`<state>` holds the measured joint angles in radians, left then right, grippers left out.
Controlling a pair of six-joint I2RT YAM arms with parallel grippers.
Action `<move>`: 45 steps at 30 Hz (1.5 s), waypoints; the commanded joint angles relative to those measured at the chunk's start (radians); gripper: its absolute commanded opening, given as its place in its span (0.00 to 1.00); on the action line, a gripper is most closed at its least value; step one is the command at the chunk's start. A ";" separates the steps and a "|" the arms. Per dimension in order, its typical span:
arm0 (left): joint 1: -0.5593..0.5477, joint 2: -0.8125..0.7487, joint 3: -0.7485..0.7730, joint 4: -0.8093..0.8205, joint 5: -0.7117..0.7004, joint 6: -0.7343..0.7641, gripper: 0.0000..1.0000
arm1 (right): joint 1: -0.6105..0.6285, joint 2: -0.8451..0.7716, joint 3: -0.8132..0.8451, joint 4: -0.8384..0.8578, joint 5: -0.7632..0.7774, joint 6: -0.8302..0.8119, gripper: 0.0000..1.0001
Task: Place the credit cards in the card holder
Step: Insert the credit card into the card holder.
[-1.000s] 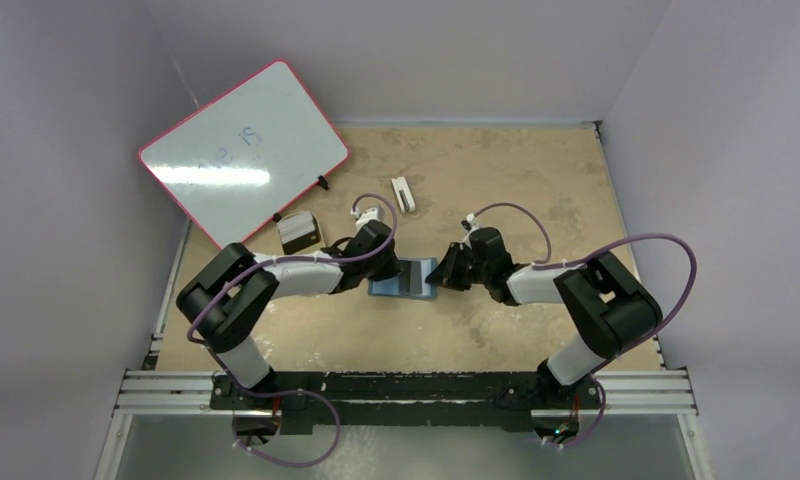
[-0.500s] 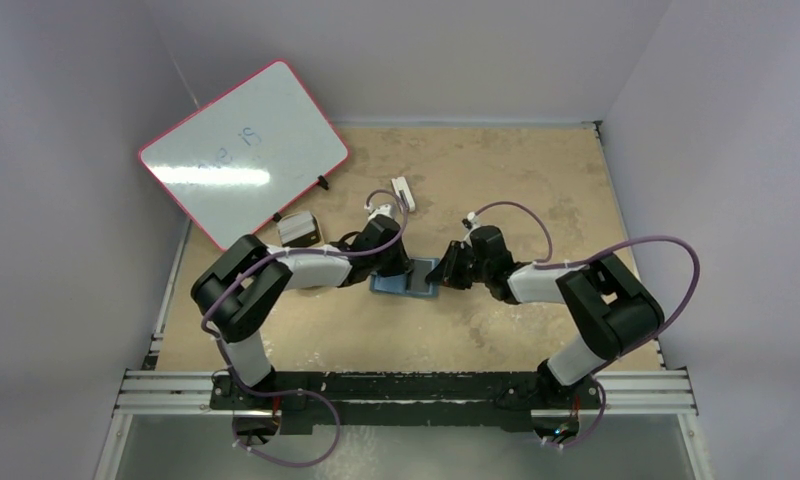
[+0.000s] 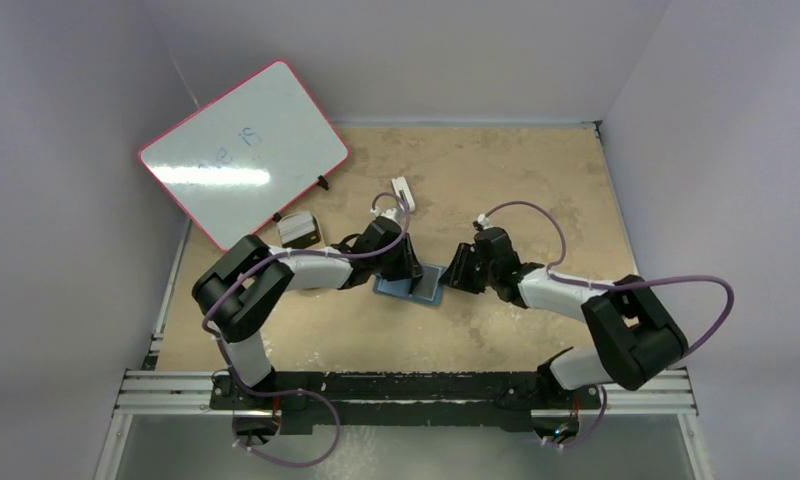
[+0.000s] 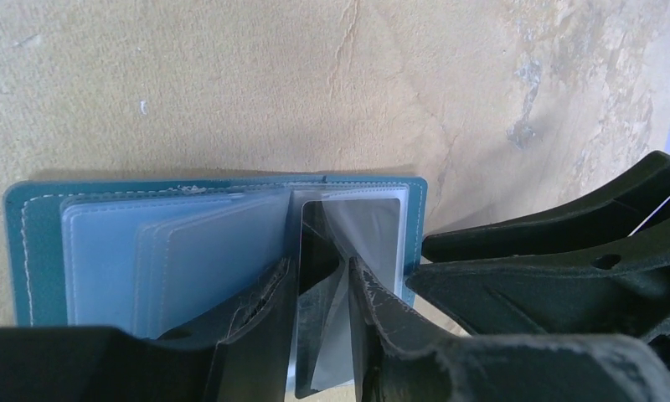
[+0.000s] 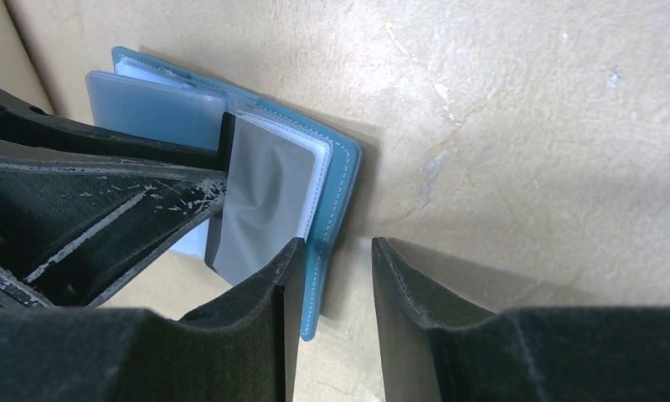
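Note:
The teal card holder lies open on the table between my two grippers, its clear inner pockets fanned up. My left gripper is part open over a dark glossy credit card. The card lies nearly flat over the holder's right half. In the right wrist view the same card looks grey. My right gripper is open and straddles the holder's right edge. One finger is over the pockets and the other over bare table.
A red-framed whiteboard leans at the back left. A small white oblong block lies behind the left gripper. A small tan and grey tray sits left of it. The enclosure walls stand close on both sides.
My left gripper has moved right and forward with the card, over the holder. The holder has shifted slightly right and turned. My right gripper has backed off a little to the right.

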<state>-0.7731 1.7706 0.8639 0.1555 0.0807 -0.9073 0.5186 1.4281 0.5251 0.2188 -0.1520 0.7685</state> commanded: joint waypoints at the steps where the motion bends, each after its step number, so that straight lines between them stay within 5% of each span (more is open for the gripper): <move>1: -0.007 0.010 0.000 0.047 0.042 -0.028 0.29 | 0.002 -0.060 0.020 -0.093 0.057 -0.032 0.38; 10: -0.012 -0.015 0.020 0.031 0.005 -0.065 0.09 | 0.002 -0.031 0.013 -0.041 0.054 -0.038 0.19; 22: -0.018 0.014 0.028 0.054 -0.004 -0.069 0.32 | 0.002 0.029 0.031 -0.023 0.082 -0.051 0.13; 37: -0.045 -0.009 0.027 0.149 0.018 -0.139 0.32 | -0.024 0.046 0.103 -0.112 0.151 -0.095 0.19; 45: -0.041 -0.140 0.084 -0.127 -0.141 0.078 0.39 | -0.024 -0.110 0.116 -0.262 0.195 -0.114 0.38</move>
<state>-0.8135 1.7306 0.8734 0.1478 0.0414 -0.9730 0.4953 1.4025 0.6067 0.0559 -0.0044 0.6876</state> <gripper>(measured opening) 0.377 0.337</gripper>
